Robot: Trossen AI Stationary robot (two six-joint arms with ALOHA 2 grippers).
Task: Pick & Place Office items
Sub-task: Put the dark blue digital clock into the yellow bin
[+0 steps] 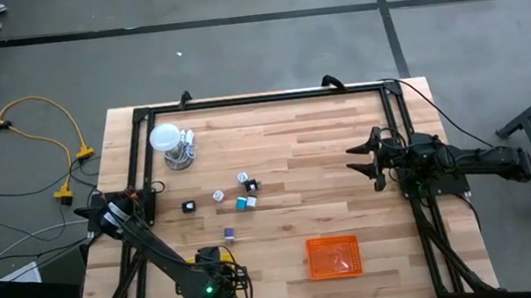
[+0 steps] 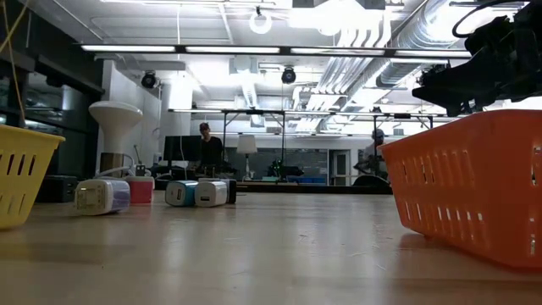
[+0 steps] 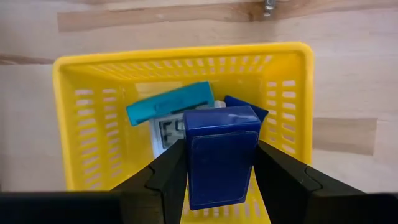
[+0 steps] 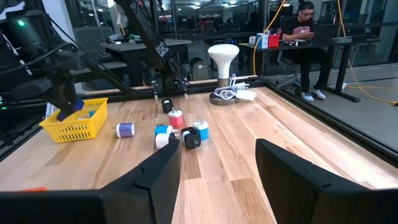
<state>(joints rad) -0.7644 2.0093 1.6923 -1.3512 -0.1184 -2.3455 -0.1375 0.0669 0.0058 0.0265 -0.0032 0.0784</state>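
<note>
Left hand [image 3: 219, 180] clamped on blue block [image 3: 221, 155] above yellow tray [image 3: 292, 93].

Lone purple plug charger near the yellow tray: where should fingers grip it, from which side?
Probably from straight above, fingers on the sides of the purple plug charger: it lies alone on its side, and its curve could slip.

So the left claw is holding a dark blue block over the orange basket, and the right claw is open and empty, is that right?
Not quite. The left claw holds the dark blue block over the yellow basket, not the orange one, as the left wrist view shows. The right claw is indeed open and empty.
</note>
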